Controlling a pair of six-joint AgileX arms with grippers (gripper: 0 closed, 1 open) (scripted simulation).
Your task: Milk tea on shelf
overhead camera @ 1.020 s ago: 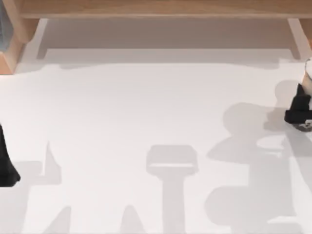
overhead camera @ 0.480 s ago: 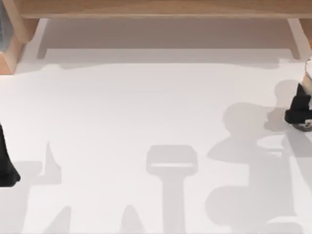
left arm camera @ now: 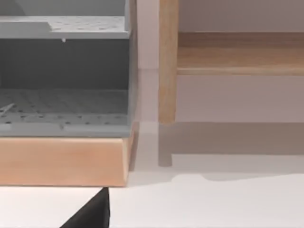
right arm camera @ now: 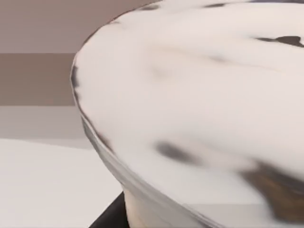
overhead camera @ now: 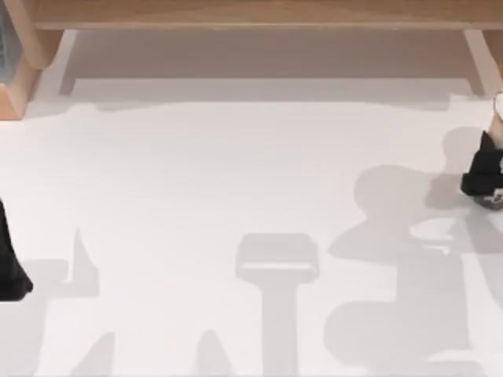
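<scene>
Milk tea [right arm camera: 199, 109] sits against my right gripper [overhead camera: 486, 174] at the table's [overhead camera: 236, 196] right edge, fingers apparently clamped on the cup. Smooth white tabletop. Light wooden shelf [overhead camera: 259, 14] spans the far side. Left gripper [overhead camera: 9, 259] parked at left edge; its wrist view catches a grey perforated rack [left arm camera: 64, 76].

White tabletop [overhead camera: 204, 181], crossed by soft grey shadows. At its far left corner stands a grey perforated rack [left arm camera: 64, 76] with two tiers, set on a light wooden base [left arm camera: 61, 161].
</scene>
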